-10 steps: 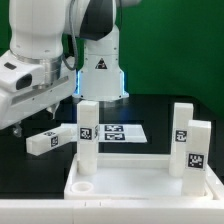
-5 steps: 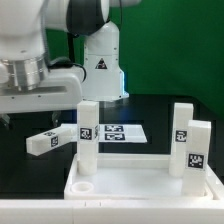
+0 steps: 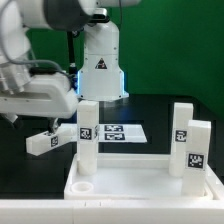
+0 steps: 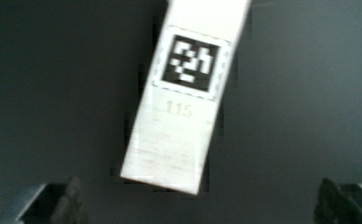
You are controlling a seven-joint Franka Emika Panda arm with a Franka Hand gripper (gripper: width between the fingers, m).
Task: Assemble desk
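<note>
A loose leg block [image 3: 50, 139] lies flat on the black bench [image 3: 30, 170], its long axis running from the exterior view's left, near side, up toward the right. In the wrist view the same block [image 4: 187, 95] stretches lengthwise away from the jaws, tag face up, and its near end sits between the two dark fingertips [image 4: 53, 202], touching neither. The jaws stand spread wide with nothing in them. The desk top [image 3: 140, 180] carries three upright legs [image 3: 88, 135], well apart from the jaws.

A white plastic tray-like desk top [image 3: 140, 180] sits lower centre, three tagged white leg blocks [image 3: 88, 128] upright; a fourth [image 3: 50, 139] lies flat, left.
</note>
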